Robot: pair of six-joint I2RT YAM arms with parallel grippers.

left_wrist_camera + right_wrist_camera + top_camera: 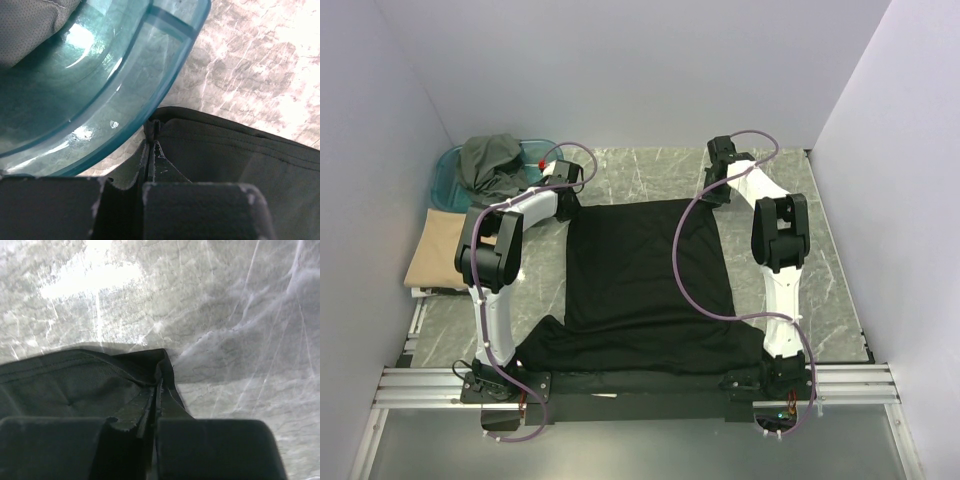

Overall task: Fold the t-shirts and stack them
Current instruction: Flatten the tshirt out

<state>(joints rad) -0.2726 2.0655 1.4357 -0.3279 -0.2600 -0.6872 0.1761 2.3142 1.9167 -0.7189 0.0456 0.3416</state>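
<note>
A translucent teal tub (pixel 448 170) is seen at the far left corner of the table (pixel 820 290). A crumpled dark grey-olive t-shirt (pixel 490 158) is held in it, heaped above the rim. On the near side of the tub, a folded tan t-shirt (pixel 438 250) is laid at the table's left edge. The black t-shirt (pixel 645 275) is spread flat at the table's centre. Its far left corner, just beside the tub wall, is pinched by the left gripper (pixel 151 137). Its far right corner is pinched by the right gripper (pixel 159 385), whose fingers are pressed together on the cloth.
</note>
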